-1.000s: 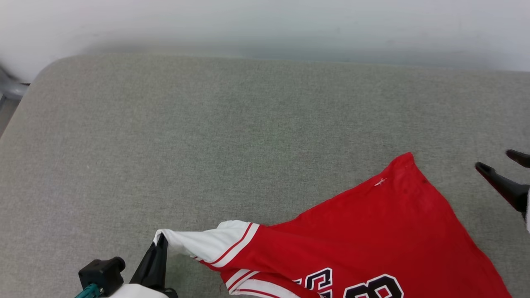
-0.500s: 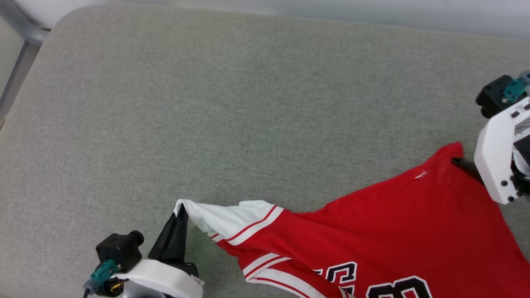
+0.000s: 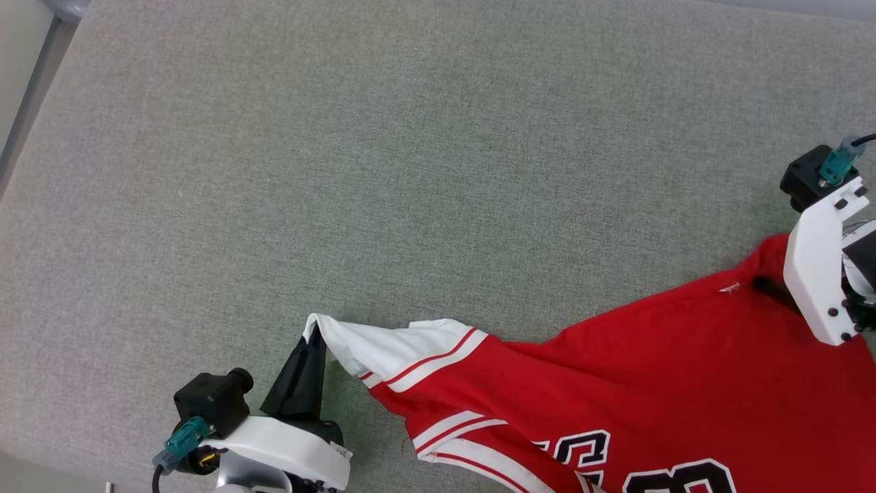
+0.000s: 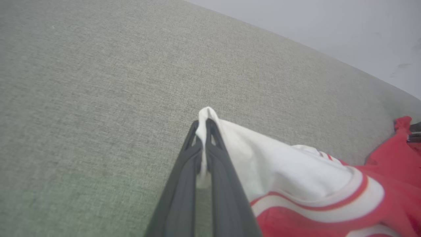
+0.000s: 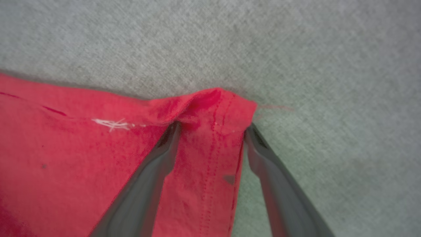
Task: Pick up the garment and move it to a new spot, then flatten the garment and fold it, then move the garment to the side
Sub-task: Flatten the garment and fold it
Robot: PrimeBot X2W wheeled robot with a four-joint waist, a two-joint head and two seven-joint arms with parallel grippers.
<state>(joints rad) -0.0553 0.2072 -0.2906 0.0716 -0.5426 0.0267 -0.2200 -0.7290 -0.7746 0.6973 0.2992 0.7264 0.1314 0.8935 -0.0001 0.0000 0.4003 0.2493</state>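
Observation:
The garment (image 3: 650, 370), a red jersey with a white striped-trim sleeve and black print at the bottom edge, lies on the grey fabric surface at the lower right. My left gripper (image 3: 313, 340) is shut on the tip of the white sleeve (image 4: 296, 174), and the cloth bulges out past the pinched fingertips (image 4: 212, 131). My right gripper (image 3: 770, 287) is at the garment's far red corner, largely behind its white wrist bracket. In the right wrist view my right gripper (image 5: 212, 128) stands open, one finger on the red cloth (image 5: 82, 148), the other at the hem's edge.
The grey fabric surface (image 3: 410, 171) stretches wide beyond and to the left of the garment. Its left edge (image 3: 27, 116) borders a pale floor and a grey frame bar. A pale wall (image 4: 329, 26) rises behind the far edge.
The head camera has tilted down. My right gripper came in from the right and now straddles the garment's far corner, still open. The left gripper keeps its hold on the sleeve.

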